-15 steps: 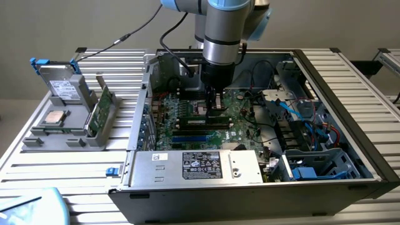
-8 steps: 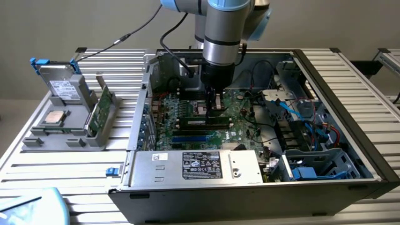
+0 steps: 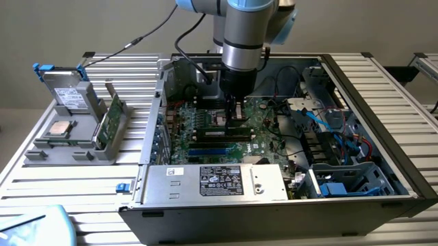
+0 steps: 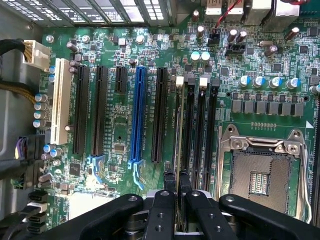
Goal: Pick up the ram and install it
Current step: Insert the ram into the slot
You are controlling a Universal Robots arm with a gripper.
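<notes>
The arm is reaching down into the open computer case (image 3: 274, 220), which is sitting on the slatted tabletop (image 3: 68, 179). The gripper (image 3: 236, 108) is hanging over the middle of the motherboard (image 4: 120, 125). In the wrist view the gripper (image 4: 177, 179) is showing its two black fingers (image 4: 169, 184) drawn nearly together, pinching the ram (image 4: 178, 125) by its upper edge. The ram is standing on edge, running along the outermost of the black memory slots (image 4: 200, 130), between the long expansion slots and the empty processor socket (image 4: 260, 175). Whether it is seated in that slot or just above it cannot be told. Towards the exterior view's left, a grey holder (image 3: 41, 154) is carrying a hard drive (image 3: 68, 95), a square processor chip (image 3: 58, 129) and a green card (image 3: 110, 123).
</notes>
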